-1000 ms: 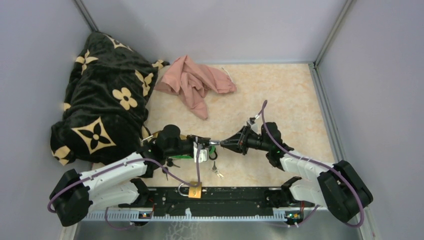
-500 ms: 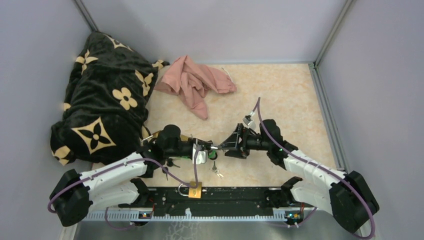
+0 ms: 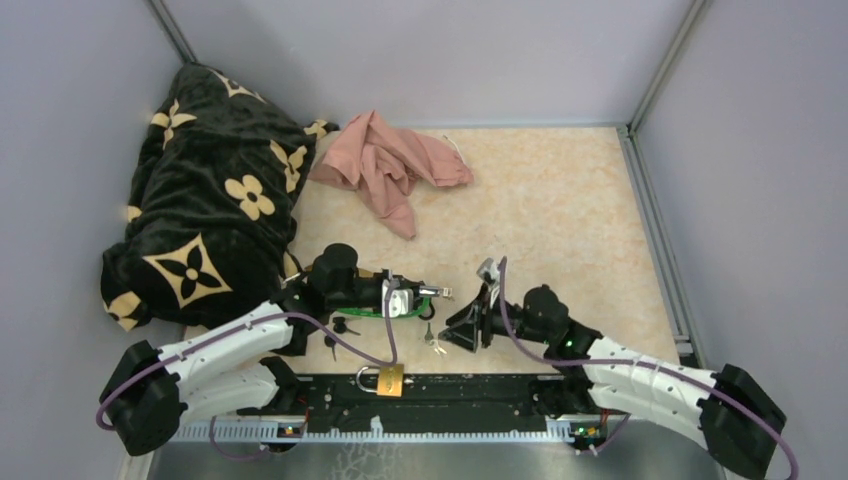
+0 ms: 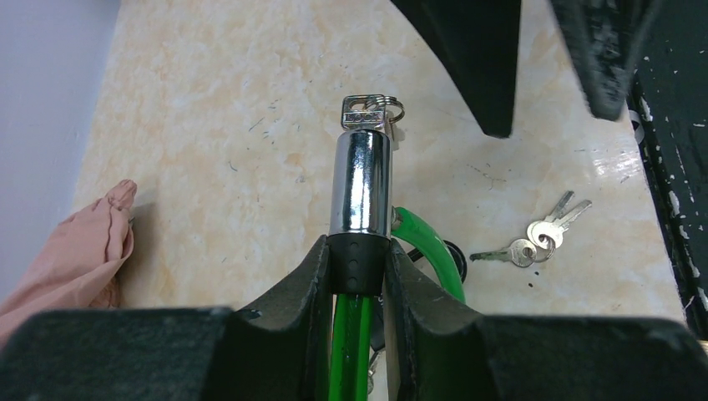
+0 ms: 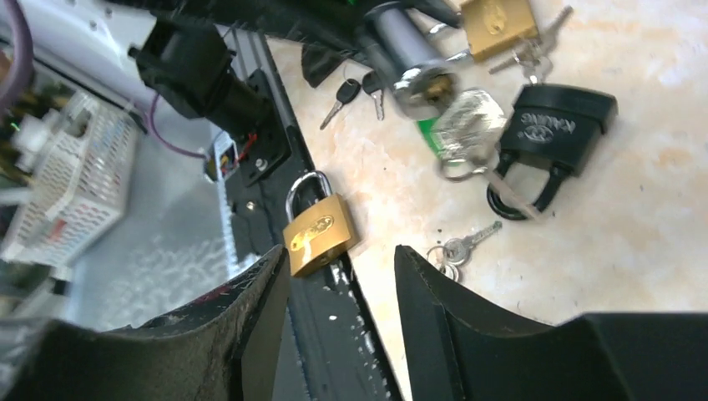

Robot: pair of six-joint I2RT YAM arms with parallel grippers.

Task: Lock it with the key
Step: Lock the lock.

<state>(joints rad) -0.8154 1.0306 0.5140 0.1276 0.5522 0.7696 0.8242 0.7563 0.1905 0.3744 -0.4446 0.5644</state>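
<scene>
Green cable lock (image 4: 361, 184) is held well above the table (image 3: 560, 200), near the front, its shiny end pointing away from the left arm. A big black blanket (image 3: 210, 190) with yellow flowers lies far left, a pink cloth (image 3: 390, 165) beside it. The left gripper (image 4: 357, 255) squeezes the lock's black collar. The right gripper (image 5: 342, 255) is partly open and holds nothing, a little apart from the lock. A black padlock (image 5: 551, 134) and a brass padlock (image 5: 317, 234) lie nearby. A small key (image 4: 367, 113) sits in the lock's shiny end. Loose keys (image 4: 538, 238) lie on the table.
</scene>
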